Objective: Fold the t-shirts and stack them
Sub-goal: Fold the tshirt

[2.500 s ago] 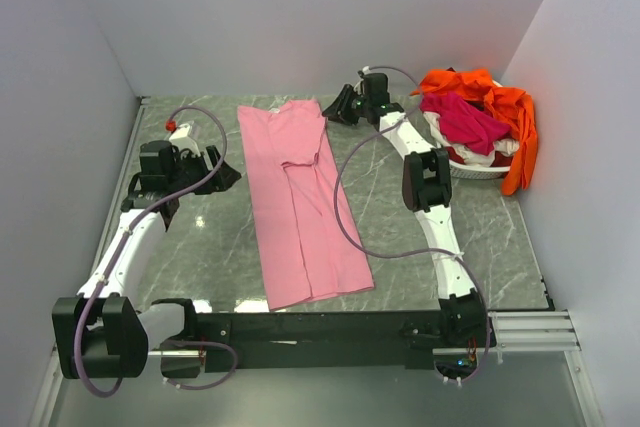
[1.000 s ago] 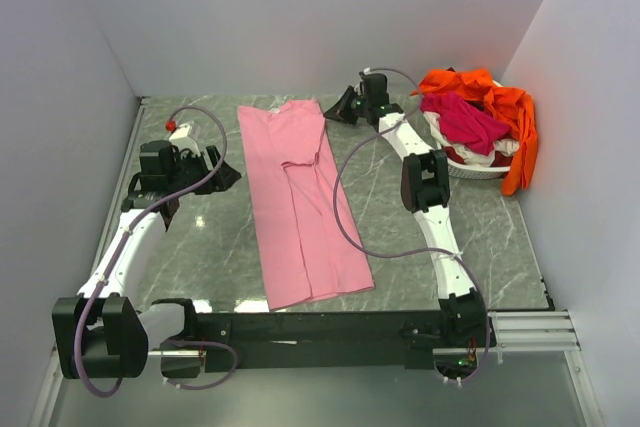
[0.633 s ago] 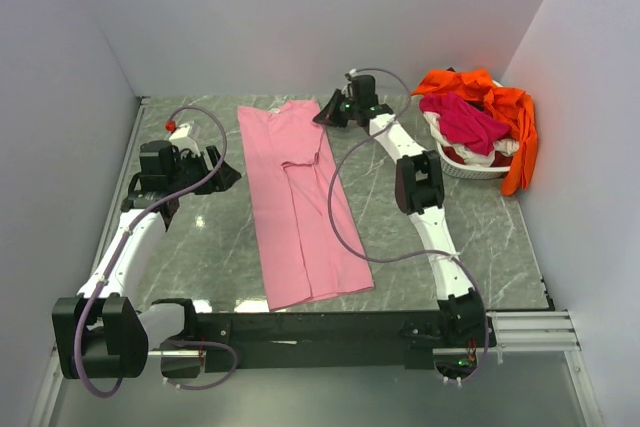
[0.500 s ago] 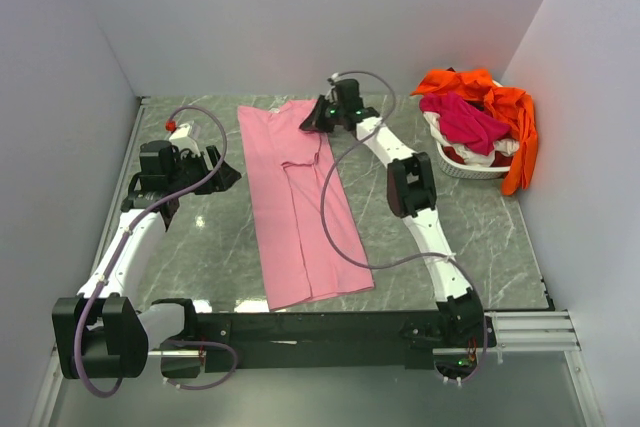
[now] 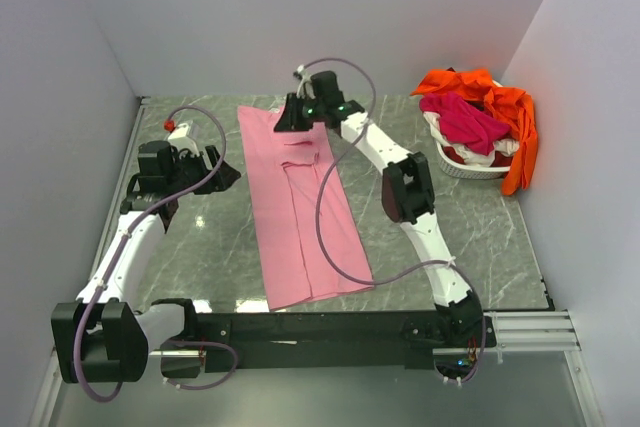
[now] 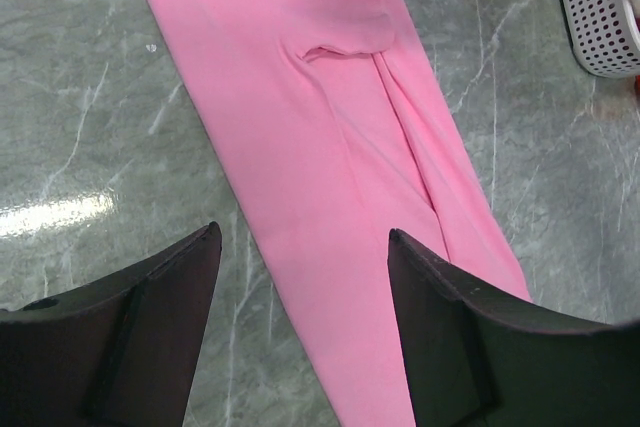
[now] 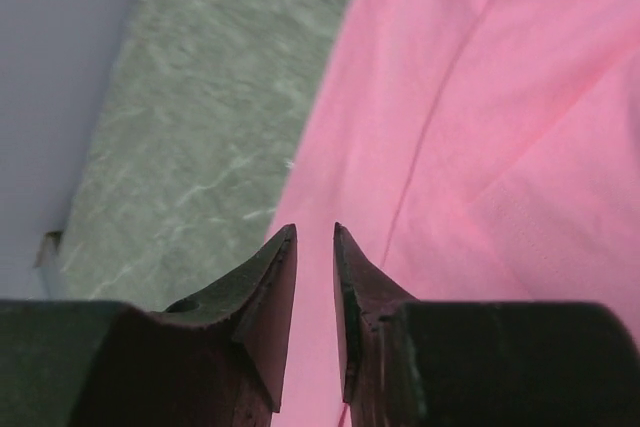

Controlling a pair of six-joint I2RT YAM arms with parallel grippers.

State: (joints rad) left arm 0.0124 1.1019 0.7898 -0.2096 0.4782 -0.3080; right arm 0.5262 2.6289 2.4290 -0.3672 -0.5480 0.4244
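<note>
The light pink t-shirt (image 5: 300, 207) is lying on the bench (image 5: 200, 247) as a long strip, already doubled lengthwise, and its far end is sitting directly beneath the right hand (image 7: 313, 232). The fingers of that hand are pointing down at the cloth's edge and are drawn almost together, with only a slit between them and nothing visibly pinched. The left hand (image 6: 302, 237) is hovering with its fingers spread wide and empty, and the strip is running just ahead of and below it. Well off to the right hand's right, the magenta t-shirt (image 5: 465, 119) and the orange t-shirt (image 5: 510, 117) are waiting, heaped in the white basket (image 5: 470, 169). The next fold is probably going to bring the far end toward the near end, and the risks are lying in the pickup. With so narrow a gap the right hand is likely to skate over the cloth rather than take it. If it is catching only the upper layer, the lengthwise fold is going to open as it lifts. Pulling from one corner alone, with the left hand not pinning or sharing the load, is apt to drag the strip askew.
</note>
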